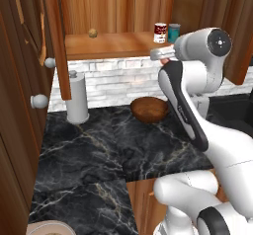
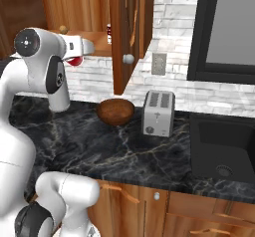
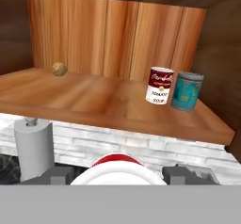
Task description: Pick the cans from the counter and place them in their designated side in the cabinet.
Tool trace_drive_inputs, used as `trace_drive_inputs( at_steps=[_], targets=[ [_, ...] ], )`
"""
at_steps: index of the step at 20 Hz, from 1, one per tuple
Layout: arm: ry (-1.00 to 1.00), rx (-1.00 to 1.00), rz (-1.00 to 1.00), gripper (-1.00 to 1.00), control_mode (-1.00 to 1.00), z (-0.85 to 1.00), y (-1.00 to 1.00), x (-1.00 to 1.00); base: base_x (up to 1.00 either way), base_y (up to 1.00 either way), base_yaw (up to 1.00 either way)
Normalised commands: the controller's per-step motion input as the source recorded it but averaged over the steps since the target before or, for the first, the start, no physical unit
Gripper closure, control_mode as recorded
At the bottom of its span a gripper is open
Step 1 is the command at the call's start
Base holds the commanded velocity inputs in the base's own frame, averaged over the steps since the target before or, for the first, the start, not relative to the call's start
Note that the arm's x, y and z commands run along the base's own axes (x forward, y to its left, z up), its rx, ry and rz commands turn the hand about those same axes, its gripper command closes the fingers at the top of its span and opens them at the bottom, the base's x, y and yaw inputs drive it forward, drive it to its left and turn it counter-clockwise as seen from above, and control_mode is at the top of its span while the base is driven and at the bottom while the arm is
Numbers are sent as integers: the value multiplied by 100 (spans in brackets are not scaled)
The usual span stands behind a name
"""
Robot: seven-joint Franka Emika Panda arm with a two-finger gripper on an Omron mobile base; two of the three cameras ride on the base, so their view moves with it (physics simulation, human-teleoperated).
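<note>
Nearest the camera, the hand (image 3: 120, 176) was clamped on a red-and-white can (image 3: 117, 169), its rounded top bulging up between the two dark fingertips (image 3: 56, 175), held level just below the front edge of the shelf (image 3: 141, 115). From the left base view that same can (image 1: 166, 58) peeked out red at the wrist, well above the black marble surface (image 1: 99, 150). By my judgement a tin like this is stiff and fairly light, with smooth, slippery sides, so a grip across the middle of the body is the safe hold, kept upright so it sets down flat on its base. Down on the surface sat one brown bowl (image 1: 149, 109), one paper towel holder (image 1: 77, 98) and, off to the right, one toaster (image 2: 158, 113). Further back, inside the cabinet (image 3: 117, 30), one soup can (image 3: 159, 85) with a dark red-and-white label stood upright on the right of the shelf, just beside one teal can (image 3: 187, 91). Far left on the shelf lay one small round brownish thing (image 3: 58, 68), too small to name. So the count was three cans: one gripped, two shelved.
</note>
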Motion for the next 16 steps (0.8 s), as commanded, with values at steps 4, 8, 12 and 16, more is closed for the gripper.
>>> trace_drive_inputs(
  at_steps=[4, 8, 12, 16],
  targets=[
    [0, 0, 0, 100, -100, 3, 0, 26, 0, 0, 0],
    [0, 0, 0, 100, -100, 6, 0, 25, 0, 0, 0],
    [-2, 0, 0, 100, -100, 4, 0, 23, 0, 0, 0],
    [-1, 0, 0, 100, -100, 3, 0, 23, 0, 0, 0]
  ],
)
